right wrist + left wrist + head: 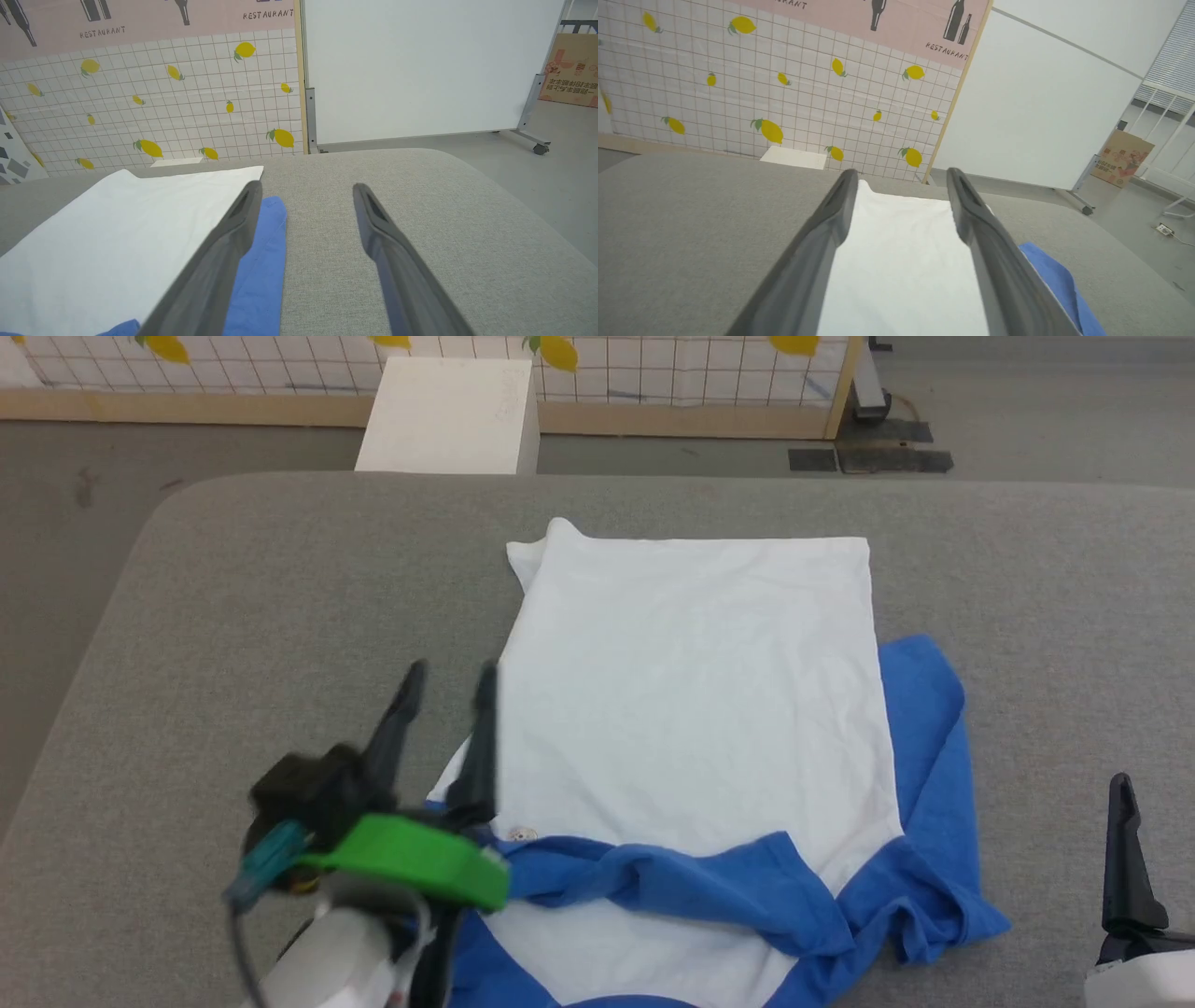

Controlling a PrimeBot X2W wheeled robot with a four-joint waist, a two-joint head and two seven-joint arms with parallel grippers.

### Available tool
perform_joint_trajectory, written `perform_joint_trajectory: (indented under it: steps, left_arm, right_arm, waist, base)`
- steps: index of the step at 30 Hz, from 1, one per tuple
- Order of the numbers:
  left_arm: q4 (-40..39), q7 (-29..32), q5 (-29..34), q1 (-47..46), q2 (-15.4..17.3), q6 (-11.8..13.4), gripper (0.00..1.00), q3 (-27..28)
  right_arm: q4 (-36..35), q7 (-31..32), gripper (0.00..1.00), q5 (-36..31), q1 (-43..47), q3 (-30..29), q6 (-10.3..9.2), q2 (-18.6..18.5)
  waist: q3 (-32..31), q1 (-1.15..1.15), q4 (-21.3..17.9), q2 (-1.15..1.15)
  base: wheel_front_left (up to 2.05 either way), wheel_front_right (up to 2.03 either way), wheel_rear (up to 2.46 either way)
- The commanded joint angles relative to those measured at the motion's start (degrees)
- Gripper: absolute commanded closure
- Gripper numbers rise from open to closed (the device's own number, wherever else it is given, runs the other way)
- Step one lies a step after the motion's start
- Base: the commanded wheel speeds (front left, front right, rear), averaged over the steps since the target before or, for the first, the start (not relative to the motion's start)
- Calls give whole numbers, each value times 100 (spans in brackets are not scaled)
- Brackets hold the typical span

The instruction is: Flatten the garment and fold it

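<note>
Both your grippers stand wide open, holding nothing
Your left gripper (451, 674) has its fingers spread over the left edge of the garment (691, 691), whose white body stretches ahead and to the right of it on the grey table (280, 579), with a crumpled blue fold (653, 887) lying across the near part beside its wrist; your right gripper (306, 186) is spread above bare table, a blue sleeve (261, 261) just beside its left finger and the white panel further left of it
</note>
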Motion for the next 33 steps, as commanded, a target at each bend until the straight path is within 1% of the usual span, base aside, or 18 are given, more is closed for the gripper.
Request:
perform_joint_trajectory:
  steps: [1, 3, 7, 8, 10, 11, 14, 17, 21, 24, 28, 33]
  left_arm:
    - [-165, -28, 100, 311, 60, 11, 0, 199]
    - [-370, -30, 269, 700, 148, -16, 0, 549]
    - [-557, -32, 569, 1523, 148, -106, 0, 1125]
    - [-559, -32, 615, 1692, 126, -136, 0, 1213]
    - [-599, -32, 663, 2040, -34, -168, 0, 1458]
    - [-575, -32, 738, 2194, -65, -234, 0, 1549]
    - [-523, -33, 999, 2465, -170, -319, 0, 1718]
    - [-532, -33, 1160, 2542, -353, -456, 0, 1859]
    - [-548, -33, 1400, 2448, -456, -622, 0, 1898]
    - [-577, -33, 1544, 2316, -519, -706, 0, 1883]
    - [-612, -33, 1669, 2120, -602, -803, 0, 1838]
    - [-595, -33, 1707, 1824, -703, -903, 0, 1784]
  right_arm:
    - [2, 16, 0, 13, 80, 14, -8, 5]
    - [-2, 28, 0, 7, 111, 28, -8, 5]
    - [13, 48, 0, 11, 196, 52, -8, 5]
    - [27, 52, 0, 22, 223, 56, -8, 5]
    - [54, 59, 0, 46, 284, 77, -8, 5]
    - [63, 66, 0, 51, 311, 105, -8, 5]
    - [47, 95, 0, 33, 339, 135, -8, 5]
    - [-45, 158, 0, -53, 276, 105, -8, 5]
    - [-194, 365, 0, -58, -45, 117, -8, 5]
    - [-312, 659, 0, -55, -399, 114, -8, 5]
    - [-323, 1361, 0, -173, -1084, 153, -8, -18]
    - [9, 2219, 0, -181, -2050, 259, -8, -466]
  waist:
    - [-49, 0, 3, 0]
    - [-83, 0, -2, 0]
    - [-173, 0, -11, 0]
    - [-198, 0, -8, 0]
    - [-238, 0, -3, 0]
    - [-252, 0, -3, 0]
    - [-262, 0, 17, 0]
    - [-195, 0, 84, 0]
    - [-11, 0, 140, 0]
    - [150, 0, 163, 0]
    - [476, 0, 158, 0]
    - [935, 0, 185, 0]
  base:
    - [0, 0, 0]
    - [0, 0, 0]
    - [0, 0, 0]
    - [0, 0, 0]
    - [0, 0, 0]
    - [0, 0, 0]
    - [0, 0, 0]
    - [0, 0, 0]
    - [0, 0, 0]
    - [0, 0, 0]
    - [0, 0, 0]
    - [0, 0, 0]
